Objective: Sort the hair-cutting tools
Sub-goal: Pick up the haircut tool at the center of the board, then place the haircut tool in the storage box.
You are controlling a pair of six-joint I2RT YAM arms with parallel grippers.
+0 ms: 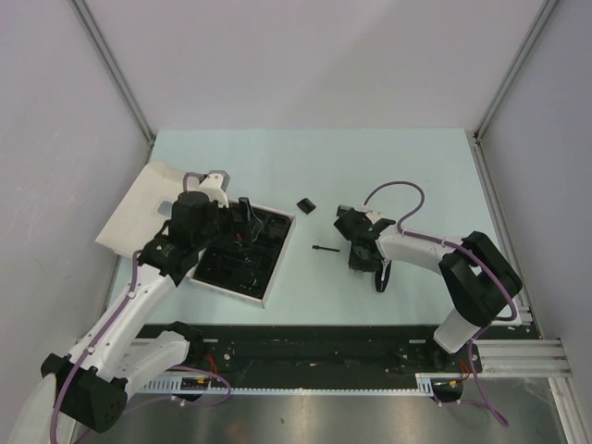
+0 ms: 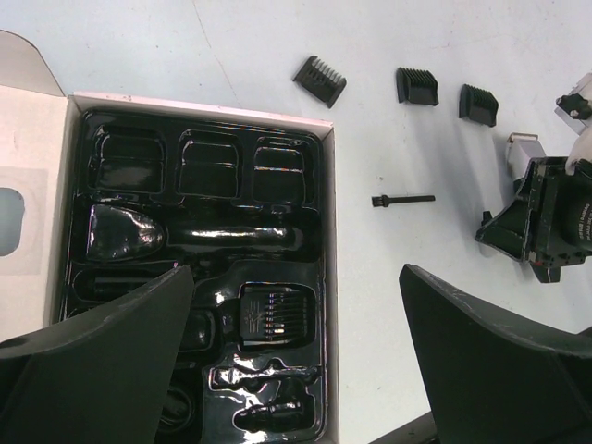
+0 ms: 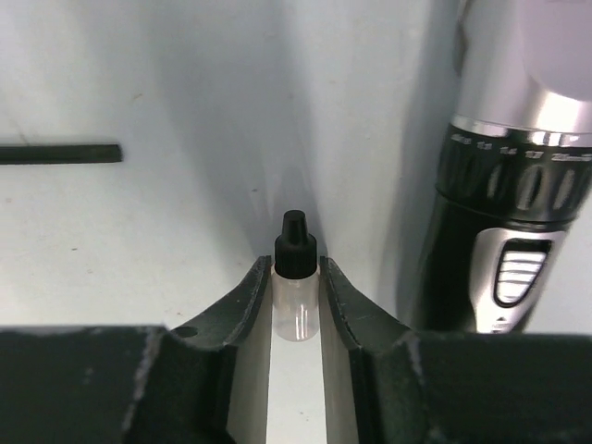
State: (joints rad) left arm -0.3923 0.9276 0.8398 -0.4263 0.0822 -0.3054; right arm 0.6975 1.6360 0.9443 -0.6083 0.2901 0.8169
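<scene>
The right claw (image 3: 296,277) pinches a small clear bottle (image 3: 296,310) on the bench (image 3: 139,240), just beside the clipper (image 3: 504,240). Only the fingertips hold that slick, round body, so I reckon it could squirt free or knock the clipper. The left claw (image 2: 294,273) hangs wide open over the tray (image 2: 328,277).

Left of the middle of the black base rail (image 1: 324,356) the left arm (image 1: 120,319), and right of it the right arm (image 1: 416,248), share white link shells, black joint housings (image 1: 476,273), thin purple cables (image 1: 398,188) and matte-black gripper fingers (image 2: 92,370).
</scene>
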